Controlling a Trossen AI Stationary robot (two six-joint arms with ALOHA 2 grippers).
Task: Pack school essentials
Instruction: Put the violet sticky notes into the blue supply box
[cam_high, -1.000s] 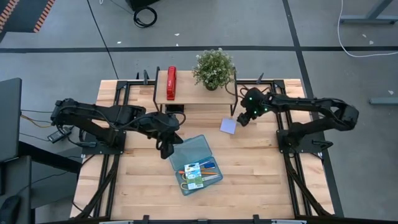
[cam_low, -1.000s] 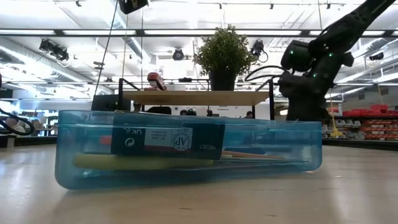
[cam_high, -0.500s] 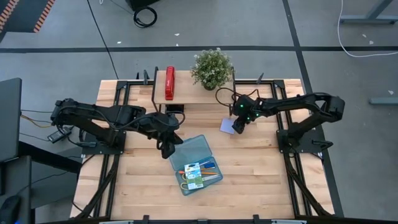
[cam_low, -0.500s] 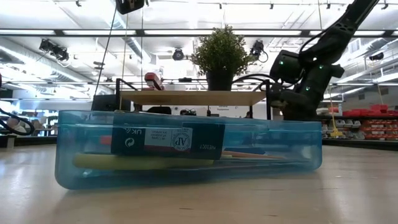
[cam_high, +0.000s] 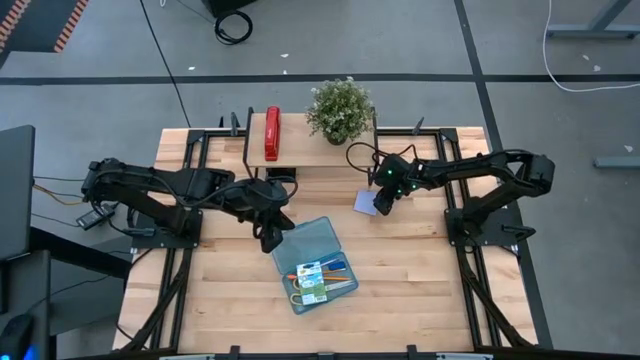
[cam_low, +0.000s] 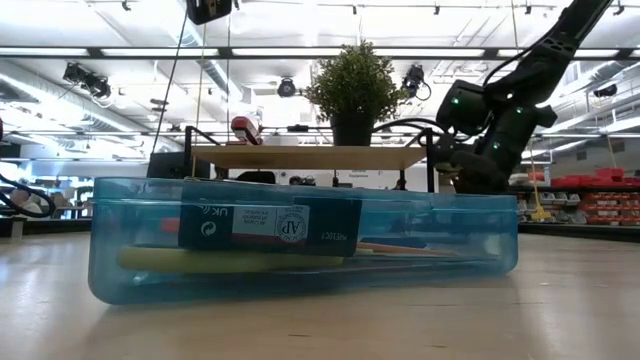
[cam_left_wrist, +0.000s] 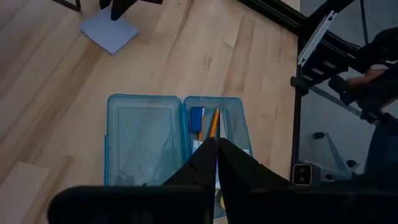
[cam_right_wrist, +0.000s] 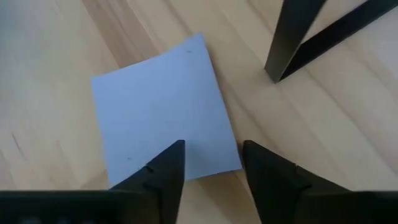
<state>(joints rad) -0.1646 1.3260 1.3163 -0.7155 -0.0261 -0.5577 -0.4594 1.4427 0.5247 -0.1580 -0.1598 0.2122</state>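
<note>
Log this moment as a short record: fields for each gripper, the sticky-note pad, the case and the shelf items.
left gripper: shut, empty, above the open case
right gripper: open, fingers straddling one edge of the pad
lavender sticky-note pad: flat on the table, outside the case
blue case: lid open, stationery inside
shelf items: red stapler and potted plant, untouched

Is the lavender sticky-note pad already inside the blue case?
No: in the high view the lavender sticky-note pad lies flat on the bare table, apart from the blue case, at the right claw.
</note>
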